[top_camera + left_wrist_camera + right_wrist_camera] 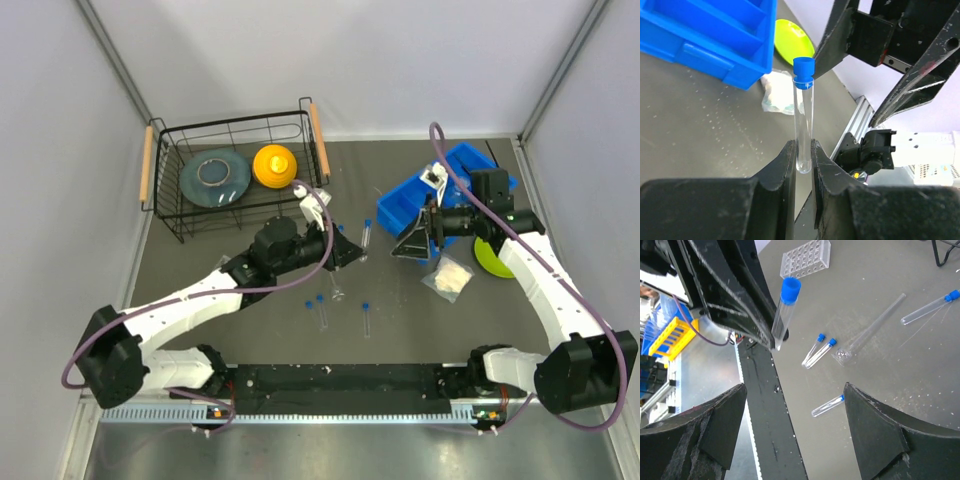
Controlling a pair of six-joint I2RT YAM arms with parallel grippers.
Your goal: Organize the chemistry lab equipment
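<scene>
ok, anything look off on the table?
Several loose test tubes lie flat, scattered on the table, away from the clear rack. One long tube shows no blue cap, unlike the others. The left end effector is shut on another capped tube.

Robotics lab bench cell, plain white walls (350,60), grey table (420,325), aluminium rail (300,412), scattered test tubes (366,320).

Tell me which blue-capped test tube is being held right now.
The test tube pinched near its rounded bottom end in the left pincer, with its cap pointing away from the pincer. The other capped tubes lie loose on the table.
</scene>
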